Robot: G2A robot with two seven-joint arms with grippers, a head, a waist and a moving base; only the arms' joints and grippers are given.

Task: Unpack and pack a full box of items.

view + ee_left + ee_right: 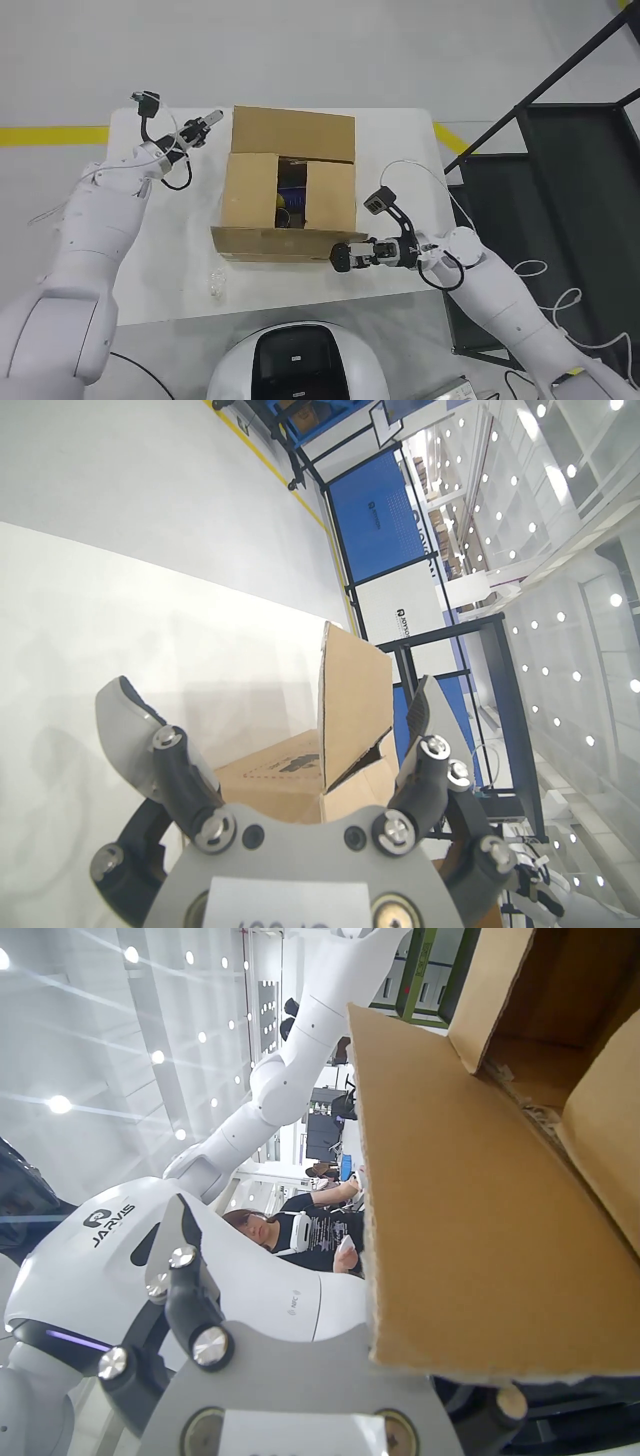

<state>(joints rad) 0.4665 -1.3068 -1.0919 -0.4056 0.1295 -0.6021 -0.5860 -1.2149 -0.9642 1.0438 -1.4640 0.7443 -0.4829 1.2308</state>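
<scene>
An open cardboard box (290,190) stands mid-table with its flaps spread. Blue and yellow items (289,198) show in the gap between the inner flaps. My left gripper (205,125) hovers off the box's back left corner, open and empty; in the left wrist view the left gripper (275,710) frames an upright flap (352,705) farther off. My right gripper (345,258) sits at the right end of the front flap (285,243). In the right wrist view that flap (475,1208) lies across the gripper and hides one finger. The other finger (167,1248) stands well clear of it.
A small clear object (215,283) lies on the white table (170,240) near its front left. A black metal rack (560,170) stands right of the table. The table's front edge runs well in front of the front flap.
</scene>
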